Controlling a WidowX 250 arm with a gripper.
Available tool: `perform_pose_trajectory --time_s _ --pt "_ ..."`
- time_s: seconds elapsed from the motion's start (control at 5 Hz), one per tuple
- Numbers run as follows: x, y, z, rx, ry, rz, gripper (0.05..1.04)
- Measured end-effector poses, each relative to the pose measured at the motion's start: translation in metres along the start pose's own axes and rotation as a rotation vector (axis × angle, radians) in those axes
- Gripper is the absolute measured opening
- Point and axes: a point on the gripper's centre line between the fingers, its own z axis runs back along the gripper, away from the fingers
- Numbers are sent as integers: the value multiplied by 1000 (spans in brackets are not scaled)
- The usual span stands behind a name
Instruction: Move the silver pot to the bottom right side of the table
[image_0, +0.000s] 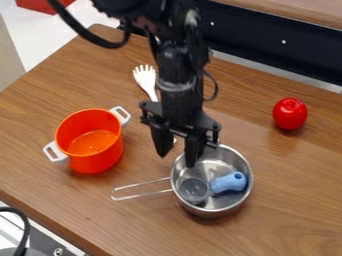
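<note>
Wood-grained brown planks, smooth and faintly glossy, made up the counter (294, 200), and over it hung the black arm (175, 65), its claw (176, 160) just above the upper left rim of the pot, the two fingers apart with nothing clamped between them. The silver metal pot with a wire handle (219, 204) sat upright at the lower middle, right of centre, its loop pointing left. It looked thin-walled, stiff and fairly light, hardly fragile, though its polished side would probably be slippery. The upper left rim seemed the handiest hold, one finger inside and one outside; the slim loop (141, 184) might let the bowl tip or swing. Off to the left stood a glossy orange pot with two white handles (100, 160), likely rigid. Behind it lay a flat white fork-shaped utensil (145, 79), and far right rested a round, shiny red tomato (290, 114). Inside the silver pot was a scoop with a small greyish-clear bowl and a rounded, matt blue handle, loose cargo that could slide if it tilted.
</note>
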Motion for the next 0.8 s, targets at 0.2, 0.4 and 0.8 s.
perform_pose_trajectory --time_s 0.2,0.4,0.8 --pt "-7 -1 25 -30 -14 6 961" --pt "-4 0 48 -38 -59 45 994" --pt "21 -6 51 -40 -106 103 994"
